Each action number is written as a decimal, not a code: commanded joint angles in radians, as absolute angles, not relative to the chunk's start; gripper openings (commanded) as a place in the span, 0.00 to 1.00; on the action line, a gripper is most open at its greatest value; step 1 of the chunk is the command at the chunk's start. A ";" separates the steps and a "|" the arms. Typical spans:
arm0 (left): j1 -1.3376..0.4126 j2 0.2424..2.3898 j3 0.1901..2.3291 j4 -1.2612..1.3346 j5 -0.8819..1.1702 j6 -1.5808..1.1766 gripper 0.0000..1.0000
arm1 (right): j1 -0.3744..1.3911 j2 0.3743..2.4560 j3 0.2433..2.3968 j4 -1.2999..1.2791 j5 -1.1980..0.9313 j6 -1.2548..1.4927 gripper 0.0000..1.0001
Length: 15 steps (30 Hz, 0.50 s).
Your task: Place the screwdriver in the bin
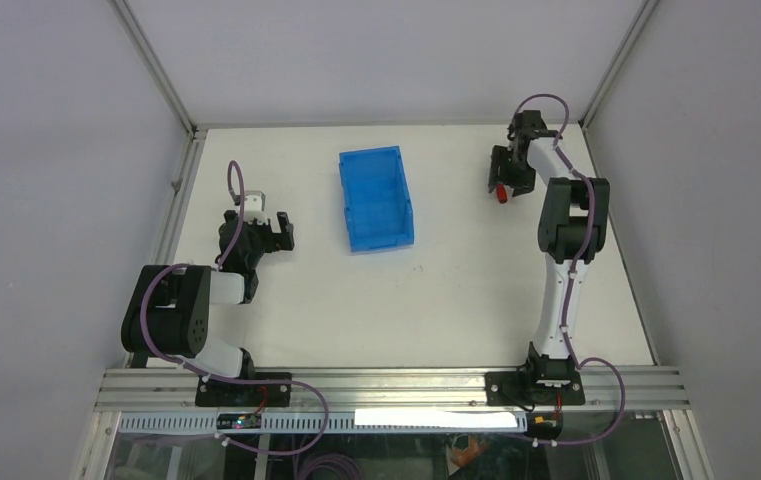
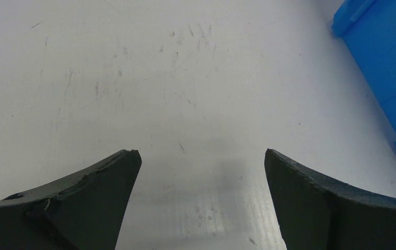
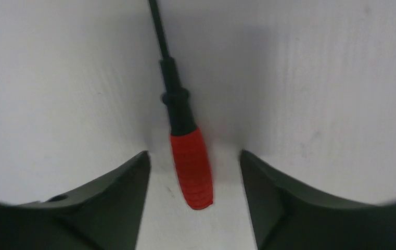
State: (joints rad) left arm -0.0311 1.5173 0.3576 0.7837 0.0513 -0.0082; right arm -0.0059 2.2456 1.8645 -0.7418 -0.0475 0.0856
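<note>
The screwdriver (image 3: 191,166), red handle and thin black shaft, lies on the white table at the back right (image 1: 501,194). My right gripper (image 3: 194,156) straddles its handle, jaws open with a gap on each side, touching nothing. In the top view that gripper (image 1: 504,182) points down over it. The blue bin (image 1: 376,197) stands empty at the table's back middle, left of the screwdriver; one of its corners shows in the left wrist view (image 2: 388,67). My left gripper (image 2: 202,156) is open over bare table, left of the bin (image 1: 278,231).
Grey walls and metal frame posts enclose the table on three sides. An aluminium rail (image 1: 386,385) with both arm bases runs along the near edge. The right arm (image 1: 568,240) reaches up the right side of the table.
</note>
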 commanded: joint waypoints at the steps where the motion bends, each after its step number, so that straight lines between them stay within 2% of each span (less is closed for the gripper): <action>1: -0.026 1.508 0.378 0.813 0.043 -0.021 0.99 | -0.001 2.280 1.903 -0.793 -0.018 0.065 0.58; 6: -0.026 1.508 0.377 0.812 0.045 -0.021 0.99 | 0.000 2.277 1.904 -0.782 -0.006 0.058 0.15; 8: -0.026 1.507 0.377 0.812 0.045 -0.022 0.99 | -0.001 2.259 1.919 -0.805 -0.006 0.047 0.04; 9: -0.026 1.507 0.377 0.813 0.045 -0.022 0.99 | 0.014 2.247 1.933 -0.822 -0.006 0.046 0.00; 15: -0.026 1.508 0.377 0.812 0.044 -0.021 0.99 | 0.050 2.112 2.023 -0.979 0.047 0.057 0.00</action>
